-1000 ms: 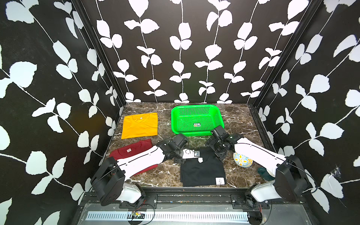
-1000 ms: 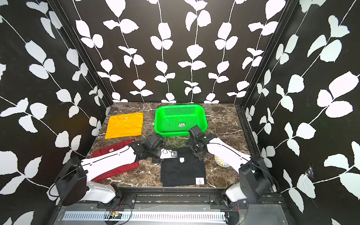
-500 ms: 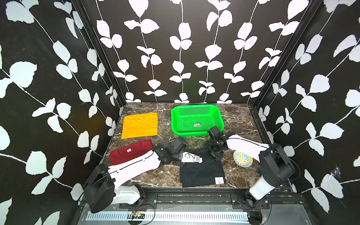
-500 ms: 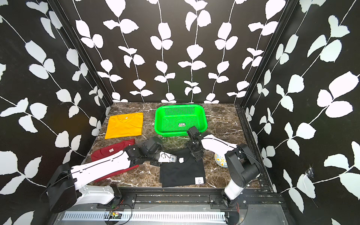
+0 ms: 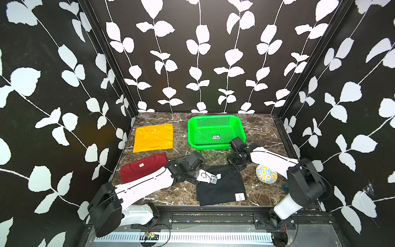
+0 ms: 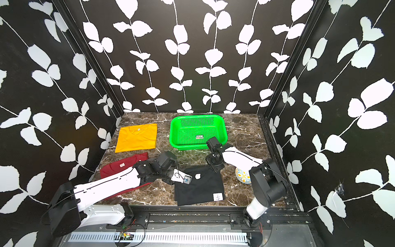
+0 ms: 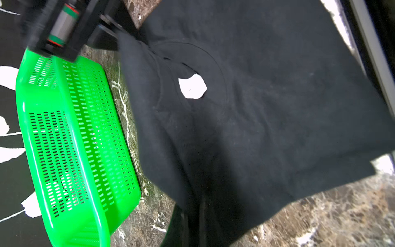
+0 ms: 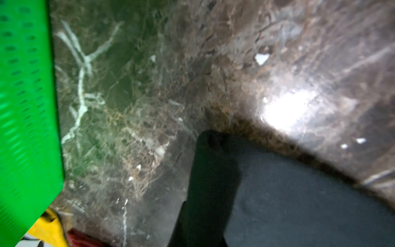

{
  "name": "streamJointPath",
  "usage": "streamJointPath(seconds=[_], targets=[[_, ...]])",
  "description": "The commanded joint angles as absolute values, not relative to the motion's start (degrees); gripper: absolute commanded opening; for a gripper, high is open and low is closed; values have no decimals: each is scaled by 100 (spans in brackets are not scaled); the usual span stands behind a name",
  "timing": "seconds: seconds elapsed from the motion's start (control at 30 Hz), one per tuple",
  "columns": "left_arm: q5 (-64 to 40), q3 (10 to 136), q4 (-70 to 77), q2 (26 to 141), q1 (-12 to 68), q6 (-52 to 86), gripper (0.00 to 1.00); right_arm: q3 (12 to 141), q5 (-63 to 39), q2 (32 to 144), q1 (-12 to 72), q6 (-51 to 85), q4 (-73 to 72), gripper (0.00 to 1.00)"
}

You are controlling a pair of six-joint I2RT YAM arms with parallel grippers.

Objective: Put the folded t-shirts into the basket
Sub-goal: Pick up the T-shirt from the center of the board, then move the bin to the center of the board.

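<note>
- Black folded cloth t-shirt (image 5: 222, 190) lies lower centre, below the bright green perforated plastic basket (image 5: 213, 147).
- Left gripper (image 5: 195, 181) and right gripper (image 5: 237, 169) clench its upper corners, probably to lift it flat.

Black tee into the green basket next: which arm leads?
Right. The right tool, shut on the black folded t-shirt's far corner, sits nearest the green perforated plastic basket's rim; the left tool holds the other corner, farther off.
</note>
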State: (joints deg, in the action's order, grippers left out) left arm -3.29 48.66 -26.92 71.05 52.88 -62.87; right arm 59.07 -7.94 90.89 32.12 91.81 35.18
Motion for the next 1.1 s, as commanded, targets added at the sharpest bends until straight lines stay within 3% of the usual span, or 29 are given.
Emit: streamJointPath(seconds=[0.0, 0.23, 0.4, 0.9, 1.07], targets=[[-319, 5293, -2976, 6931, 5212, -6251, 0, 5897, -604, 8532, 3186, 9289, 3687, 0], [-833, 6485, -3328, 7185, 4312, -5186, 0, 6202, 143, 7645, 3257, 9568, 3808, 0], [-915, 7183, -3426, 7768, 3844, -5146, 0, 6827, 550, 7795, 3291, 9571, 3731, 0], [-524, 8773, -3049, 10782, 2778, -5176, 0, 9411, 1505, 10596, 2976, 9562, 4342, 0], [-1549, 8337, -3574, 10789, 2777, -5482, 0, 9066, 1066, 10813, 2964, 9594, 4060, 0]])
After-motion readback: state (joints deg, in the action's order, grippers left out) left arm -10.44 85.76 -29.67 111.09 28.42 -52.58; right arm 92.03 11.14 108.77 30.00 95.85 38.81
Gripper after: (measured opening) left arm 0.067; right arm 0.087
